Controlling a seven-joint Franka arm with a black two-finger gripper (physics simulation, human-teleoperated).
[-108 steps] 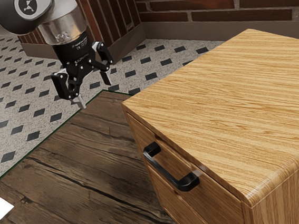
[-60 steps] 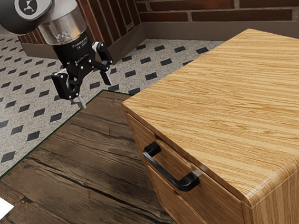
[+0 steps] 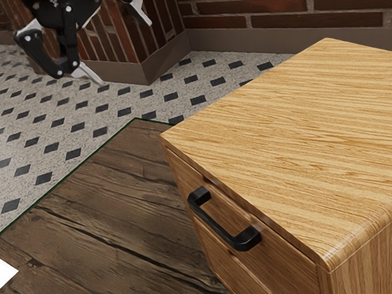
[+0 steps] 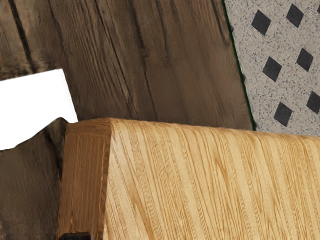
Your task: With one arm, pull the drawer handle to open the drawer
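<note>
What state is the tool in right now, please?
The tool: open, holding nothing, far from the drawer handle.

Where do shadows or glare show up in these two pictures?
Exterior view: a soft shadow darkens the plank floor beside the wooden cabinet; the black drawer handle shows faint sheen. Wrist view: a flat white patch, no detail, beside the cabinet's corner.

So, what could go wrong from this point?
The jaws stand open, high and far from the handle; coming down, they could strike the cabinet at its top edge. The handle is slim and close to the drawer front, so a jaw might miss it or slip off.
</note>
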